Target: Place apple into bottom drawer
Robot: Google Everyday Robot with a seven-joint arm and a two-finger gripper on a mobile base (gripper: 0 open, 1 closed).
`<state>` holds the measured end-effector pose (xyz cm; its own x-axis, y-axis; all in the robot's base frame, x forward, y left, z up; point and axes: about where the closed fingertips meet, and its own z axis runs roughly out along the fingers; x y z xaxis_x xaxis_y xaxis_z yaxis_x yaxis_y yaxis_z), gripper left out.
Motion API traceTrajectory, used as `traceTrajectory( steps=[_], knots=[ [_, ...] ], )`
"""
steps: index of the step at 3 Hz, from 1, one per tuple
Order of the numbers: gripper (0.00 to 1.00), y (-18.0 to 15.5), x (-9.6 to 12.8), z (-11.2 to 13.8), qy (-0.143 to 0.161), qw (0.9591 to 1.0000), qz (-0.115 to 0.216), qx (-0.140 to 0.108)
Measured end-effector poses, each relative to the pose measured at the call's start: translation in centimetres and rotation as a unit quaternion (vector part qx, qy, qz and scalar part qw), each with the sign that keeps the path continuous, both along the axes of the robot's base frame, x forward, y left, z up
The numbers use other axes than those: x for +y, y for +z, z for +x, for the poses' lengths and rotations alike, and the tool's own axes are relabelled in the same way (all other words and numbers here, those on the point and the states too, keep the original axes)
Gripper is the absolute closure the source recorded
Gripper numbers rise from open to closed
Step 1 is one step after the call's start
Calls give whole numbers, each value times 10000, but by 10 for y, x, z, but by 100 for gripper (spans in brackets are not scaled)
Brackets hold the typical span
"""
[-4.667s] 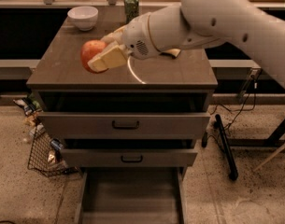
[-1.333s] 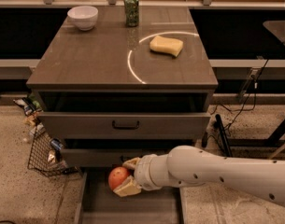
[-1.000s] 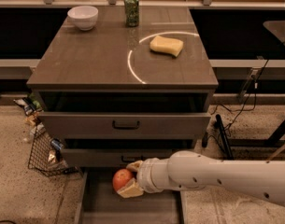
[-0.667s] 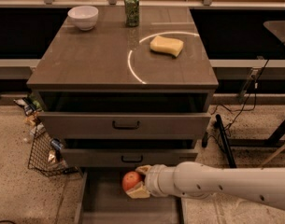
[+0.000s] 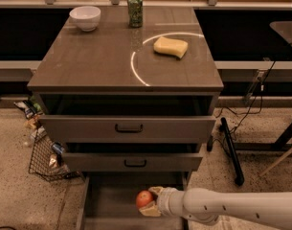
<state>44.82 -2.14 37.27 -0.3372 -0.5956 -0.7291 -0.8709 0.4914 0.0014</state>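
Camera view has the pincer point(image 5: 151, 201) below the tabletop's point(image 5: 88, 66) front edge, pinching the apple point(image 5: 143, 198) over the floor of the open bottom drawer point(image 5: 107, 202). Done well, I judge, the fruit should sink nearly to that floor, away from the side walls, then be let go gently so it cannot roll.

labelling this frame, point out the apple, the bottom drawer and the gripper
apple point(image 5: 143, 198): camera view, its red face.
bottom drawer point(image 5: 109, 200): camera view, bare floor left of the apple.
gripper point(image 5: 150, 201): camera view, between its fingertips, holding the apple over the drawer.
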Motion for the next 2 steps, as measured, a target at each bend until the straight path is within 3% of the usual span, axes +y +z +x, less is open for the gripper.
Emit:
traceTrajectory(
  steps=[1, 2],
  knots=[
    [100, -49, -3, 6, -102, 9999, -36, 94],
    [100, -58, 0, 2, -126, 9998, 8, 173]
  ],
)
